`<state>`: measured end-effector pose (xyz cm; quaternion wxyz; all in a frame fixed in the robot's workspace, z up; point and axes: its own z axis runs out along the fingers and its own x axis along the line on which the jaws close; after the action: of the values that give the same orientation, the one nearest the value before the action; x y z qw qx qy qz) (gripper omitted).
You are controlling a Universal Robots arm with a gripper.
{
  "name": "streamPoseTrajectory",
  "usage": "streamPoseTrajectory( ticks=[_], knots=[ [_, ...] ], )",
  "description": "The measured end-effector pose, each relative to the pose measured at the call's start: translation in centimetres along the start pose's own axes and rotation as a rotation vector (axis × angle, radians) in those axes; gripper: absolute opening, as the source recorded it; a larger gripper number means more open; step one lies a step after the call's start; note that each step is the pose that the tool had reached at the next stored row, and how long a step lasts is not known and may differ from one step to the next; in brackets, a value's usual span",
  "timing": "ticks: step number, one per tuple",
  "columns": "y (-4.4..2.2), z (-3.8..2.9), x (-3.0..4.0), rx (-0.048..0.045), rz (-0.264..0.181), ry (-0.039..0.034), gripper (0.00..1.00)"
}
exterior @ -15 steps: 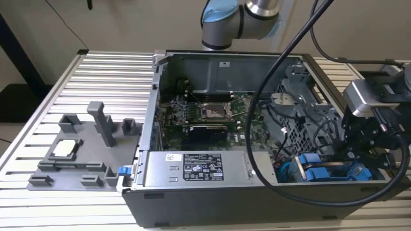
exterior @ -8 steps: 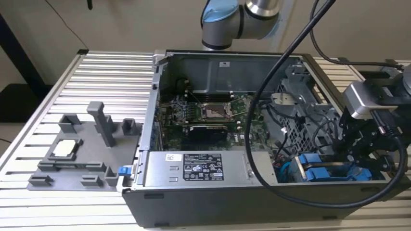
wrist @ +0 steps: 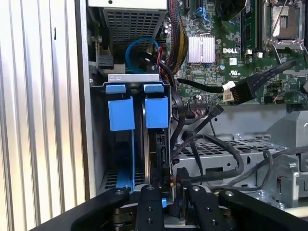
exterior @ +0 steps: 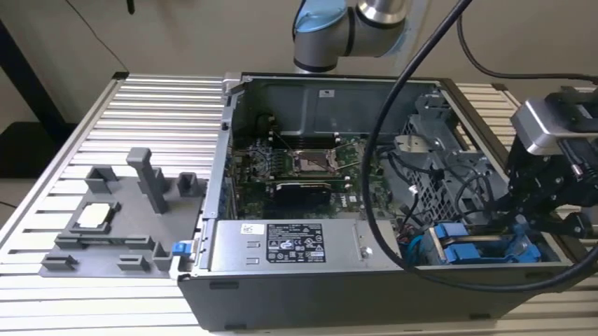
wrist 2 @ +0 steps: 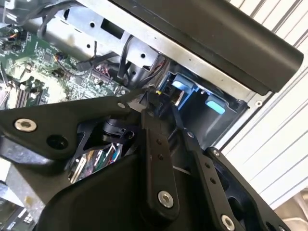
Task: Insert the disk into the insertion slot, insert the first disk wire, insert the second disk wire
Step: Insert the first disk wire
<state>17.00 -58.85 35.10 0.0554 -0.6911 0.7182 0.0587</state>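
The claw (wrist 2: 158, 105) is closed on a black plug (wrist: 180, 175) whose wire runs back between the fingers (wrist: 149, 207). It hangs low over the near corner of the computer case (exterior: 217, 210) at the exterior view's right, tips down in the drive bay. The plug is right at the exposed end of the disk (wrist: 158, 149). The disk stands on edge in the insertion slot (wrist: 98, 144), under the blue tab on the motherboard side, with a second blue tab just beside it toward the case wall. Beyond the bay, loose black wires (wrist: 226, 154) lie over a perforated grey cage (wrist: 250, 147). Farther in is the green motherboard (exterior: 299, 168), and the silver power-supply box (exterior: 280, 245) lies along the case's near edge. At the exterior view's left, a grey fixture tray (exterior: 122, 210) rests on the slatted table (exterior: 159, 105).
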Motion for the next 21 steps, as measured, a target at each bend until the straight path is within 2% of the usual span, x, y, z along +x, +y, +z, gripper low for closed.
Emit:
streamPoseTrajectory(
  ticks=[6, 11, 17, 19, 21],
  knots=[
    [0.02, -2.62, -0.43, 0.0001, 0.000, 0.0012, 0.27],
    [0.03, -4.62, -0.75, 0.0002, 0.000, 0.0050, 0.27],
    [0.04, -4.88, -0.83, 0.0002, 0.000, 0.0053, 0.27],
    [0.06, -4.84, -1.17, 0.0002, 0.000, 0.0054, 0.27],
    [0.08, -4.70, -1.93, 0.0002, 0.000, 0.0053, 0.27]
  ],
)
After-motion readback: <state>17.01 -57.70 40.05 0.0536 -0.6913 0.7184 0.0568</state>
